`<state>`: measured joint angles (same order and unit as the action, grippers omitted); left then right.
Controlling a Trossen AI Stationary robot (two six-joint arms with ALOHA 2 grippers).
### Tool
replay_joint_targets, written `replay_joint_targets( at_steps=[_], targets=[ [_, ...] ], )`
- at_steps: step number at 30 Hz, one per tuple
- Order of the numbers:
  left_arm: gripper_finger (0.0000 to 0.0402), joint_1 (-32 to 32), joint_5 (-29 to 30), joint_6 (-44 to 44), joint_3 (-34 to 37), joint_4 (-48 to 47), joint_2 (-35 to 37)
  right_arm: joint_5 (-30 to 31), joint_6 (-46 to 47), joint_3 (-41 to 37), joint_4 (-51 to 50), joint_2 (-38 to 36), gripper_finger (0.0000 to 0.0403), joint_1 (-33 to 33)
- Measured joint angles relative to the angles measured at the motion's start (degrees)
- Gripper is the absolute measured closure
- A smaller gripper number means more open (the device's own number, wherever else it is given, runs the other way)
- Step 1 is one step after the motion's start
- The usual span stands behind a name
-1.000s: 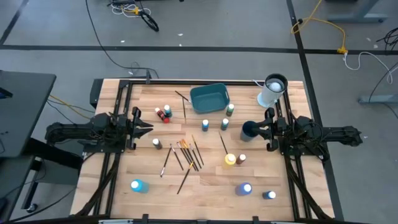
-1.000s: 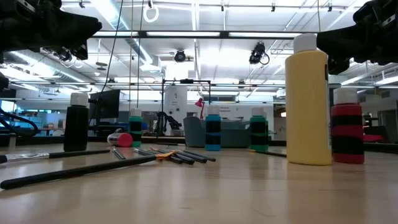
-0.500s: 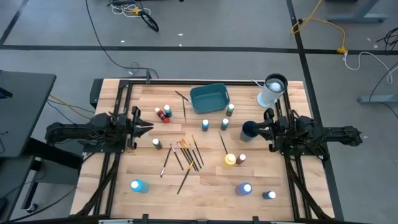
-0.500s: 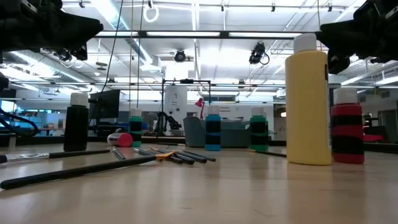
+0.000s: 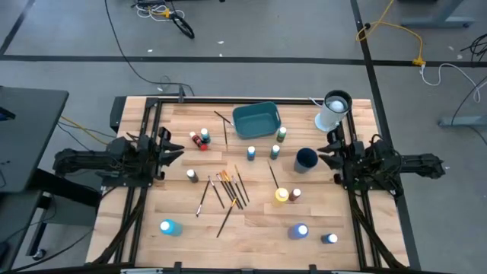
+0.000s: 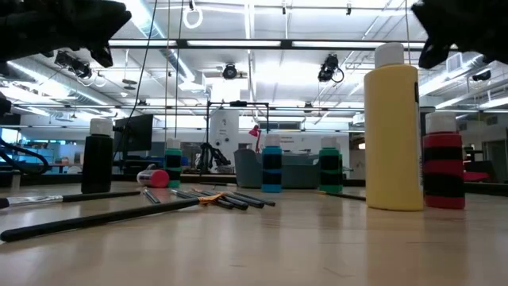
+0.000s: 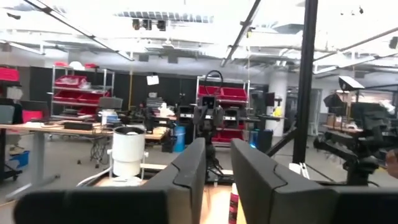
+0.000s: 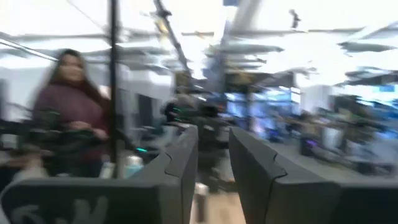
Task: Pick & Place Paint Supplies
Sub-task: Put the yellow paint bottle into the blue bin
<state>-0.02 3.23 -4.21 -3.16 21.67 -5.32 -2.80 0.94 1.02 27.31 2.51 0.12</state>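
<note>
Both grippers, left gripper [image 5: 176,148] and right gripper [image 5: 326,148], are hovering narrowly parted and empty at desk [image 5: 251,228] edges, paint bottles [image 5: 282,195] and brushes [image 5: 228,189] waiting unpicked beside teal bin [image 5: 256,120].

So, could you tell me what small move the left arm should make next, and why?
Probably reach the left gripper toward the red bottle: nothing is held, its fingers stand slightly apart, and the bin holds no supplies yet.

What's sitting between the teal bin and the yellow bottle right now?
In the high view, between the teal bin and the yellow bottle stand three small paint bottles, with one thin brush lying just above the yellow bottle.
</note>
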Motion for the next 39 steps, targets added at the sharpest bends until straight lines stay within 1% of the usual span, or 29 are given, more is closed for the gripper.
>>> replay_joint_targets(
  at_steps=[2,6,10,13,17,21,26,34,39],
  targets=[
    [0.0292,-0.02,0.01,0.07,0.0,1.62,-1.91,-1.95,0.09,0.0,2.33,1.8,0.0289,-0.02],
    [0.0254,0.0,-0.11,0.02,-0.11,6.77,-6.65,-2.56,1.22,0.0,7.48,6.03,0.0246,-0.02],
    [0.0227,-0.02,-0.19,0.35,-3.44,7.34,-11.97,-3.53,2.76,0.11,10.84,10.78,0.0207,-0.02],
    [0.0219,-0.01,-0.16,1.36,-6.63,7.3,-16.26,-5.57,3.08,2.29,10.07,14.34,0.0193,-0.02],
    [0.0221,-0.01,-0.25,4.86,-10.41,7.32,-20.38,-8.36,2.9,8.22,6.15,19.49,0.019,-0.02],
    [0.0226,-0.02,-0.26,5.33,-12.93,7.32,-22.03,-11.85,2.87,14.2,-0.03,25.29,0.019,-0.01],
    [0.0225,-0.01,-0.26,6.11,-15.59,7.02,-22.76,-14.84,2.81,17.69,-0.99,34.14,0.019,1.34],
    [0.0225,0.0,-0.26,6.05,-16.98,5.53,-22.8,-15.12,2.54,21.55,-0.61,47.31,0.019,4.91],
    [0.0225,-0.02,-0.26,5.99,-16.98,5.55,-22.8,-14.33,0.84,23.43,-0.43,53.89,0.019,6.83]
  ],
)
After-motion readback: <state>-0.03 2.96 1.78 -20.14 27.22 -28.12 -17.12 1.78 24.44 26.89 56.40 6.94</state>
